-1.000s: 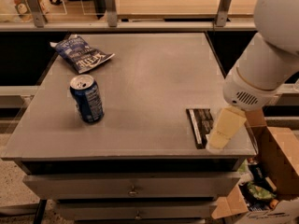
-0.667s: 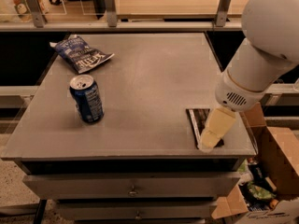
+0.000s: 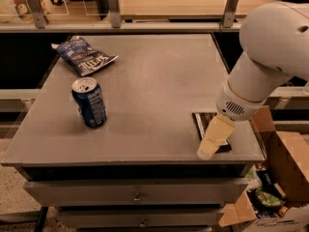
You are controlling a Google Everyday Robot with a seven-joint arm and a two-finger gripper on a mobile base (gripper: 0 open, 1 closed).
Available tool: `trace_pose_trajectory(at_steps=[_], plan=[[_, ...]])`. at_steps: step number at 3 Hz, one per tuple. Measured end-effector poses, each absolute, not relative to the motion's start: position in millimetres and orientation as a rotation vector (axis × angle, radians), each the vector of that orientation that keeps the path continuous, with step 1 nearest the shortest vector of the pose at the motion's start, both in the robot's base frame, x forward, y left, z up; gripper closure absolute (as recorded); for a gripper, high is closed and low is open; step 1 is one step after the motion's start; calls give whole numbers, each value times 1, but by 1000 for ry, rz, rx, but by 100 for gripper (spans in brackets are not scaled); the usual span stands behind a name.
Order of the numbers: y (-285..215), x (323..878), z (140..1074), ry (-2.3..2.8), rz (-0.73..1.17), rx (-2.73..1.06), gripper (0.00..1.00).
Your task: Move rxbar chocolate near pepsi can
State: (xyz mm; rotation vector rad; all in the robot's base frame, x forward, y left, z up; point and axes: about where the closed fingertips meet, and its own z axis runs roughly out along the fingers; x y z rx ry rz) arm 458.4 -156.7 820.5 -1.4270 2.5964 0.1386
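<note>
The rxbar chocolate (image 3: 203, 122) is a flat dark bar with a pale edge strip, lying near the table's front right corner. My gripper (image 3: 212, 140) hangs from the white arm (image 3: 270, 57) and is down over the bar, covering most of it. I cannot tell whether it touches or holds the bar. The pepsi can (image 3: 89, 102) stands upright at the front left of the grey table (image 3: 154, 81), far from the bar.
A blue chip bag (image 3: 83, 57) lies at the table's back left. An open cardboard box (image 3: 277, 178) with items stands on the floor to the right. Drawers sit under the tabletop. A railing with posts runs behind the table.
The arm has swung left and toward the table's front edge, carrying the gripper lower over the bar. The can and the chip bag have not moved.
</note>
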Motion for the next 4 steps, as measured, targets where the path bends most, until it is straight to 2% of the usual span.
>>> trace_pose_trajectory(at_steps=[1,2,4], plan=[[-157,459,812,2598,144,-1402,18],[-156,460,807,2614,137,-1383,43],[-156,460,820,2615,137,-1382,82]])
